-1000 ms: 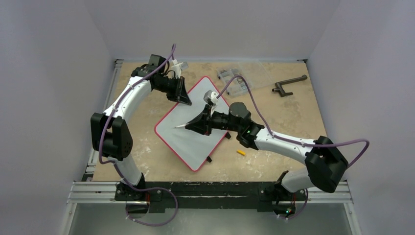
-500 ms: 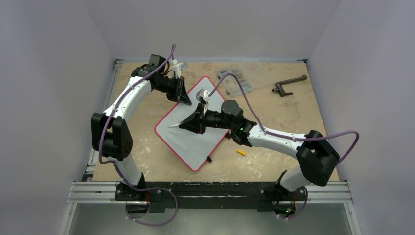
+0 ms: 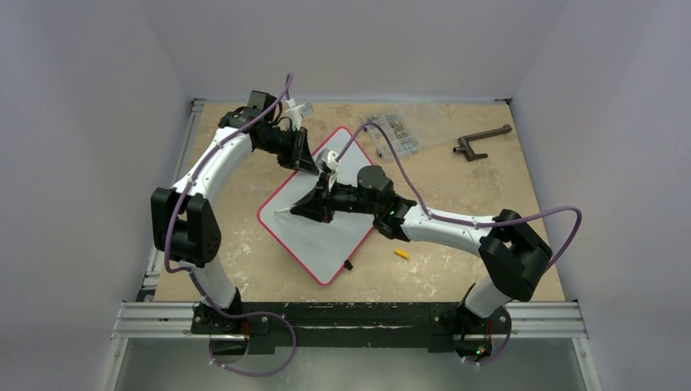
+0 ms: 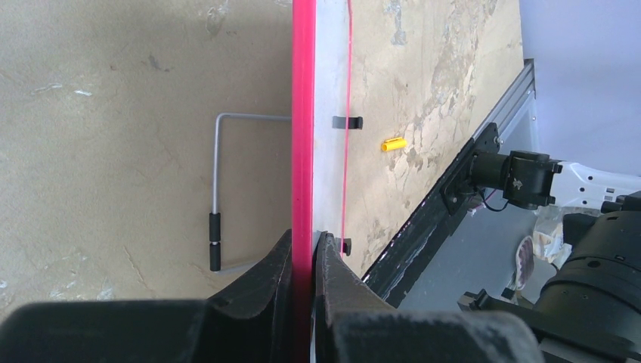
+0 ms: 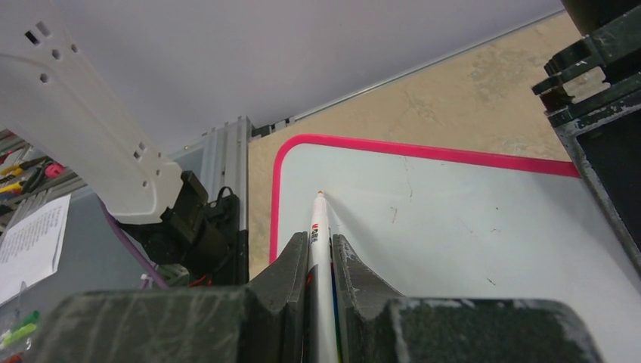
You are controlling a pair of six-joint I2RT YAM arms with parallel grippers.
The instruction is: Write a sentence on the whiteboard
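Observation:
The whiteboard [image 3: 326,240], white with a red rim, stands tilted and turned diagonally on the table. My left gripper [image 3: 308,165] is shut on its far edge; the left wrist view shows the red rim [image 4: 303,113] pinched between my jaws [image 4: 304,240]. My right gripper [image 3: 314,208] is shut on a white marker [image 3: 285,210]. In the right wrist view the marker [image 5: 320,227] sits between the jaws [image 5: 320,240], its tip at the board [image 5: 469,219] near the left corner. No orange-yellow sentence shows; the board bears only a few tiny dark specks.
A yellow marker cap [image 3: 401,253] lies on the table right of the board and also shows in the left wrist view [image 4: 393,144]. A clear parts box [image 3: 403,126] and a dark handle tool [image 3: 481,140] sit at the back right. A wire stand [image 4: 215,166] behind the board props it up.
My right gripper has moved left across the board with the marker, toward the left corner. The left gripper and the board have not moved.

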